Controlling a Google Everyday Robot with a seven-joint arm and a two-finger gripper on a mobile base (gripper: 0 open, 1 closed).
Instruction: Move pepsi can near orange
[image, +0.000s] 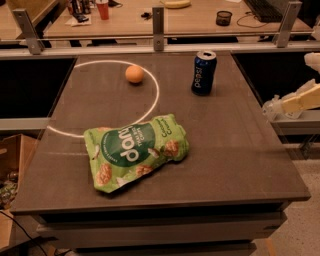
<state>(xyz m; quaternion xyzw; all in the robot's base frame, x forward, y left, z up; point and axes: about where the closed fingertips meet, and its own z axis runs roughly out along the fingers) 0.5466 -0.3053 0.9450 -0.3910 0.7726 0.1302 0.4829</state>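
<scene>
The pepsi can (204, 72) stands upright at the back right of the dark table (235, 150); it is dark blue with white lettering and a silver top. The orange (134, 74) sits at the back, inside the white circle drawn on the table, well to the left of the can. My gripper (273, 107) is off the table's right edge, pale, at the end of a cream arm (302, 99). It is apart from the can, to the can's right and nearer the front, and holds nothing that I can see.
A green snack bag (135, 150) lies flat in the middle front of the table. A metal rail with posts (158, 22) runs along the back edge. Behind it is a desk with a red cup (103, 9) and a banana (176, 4). A cardboard box (10, 165) sits at the lower left.
</scene>
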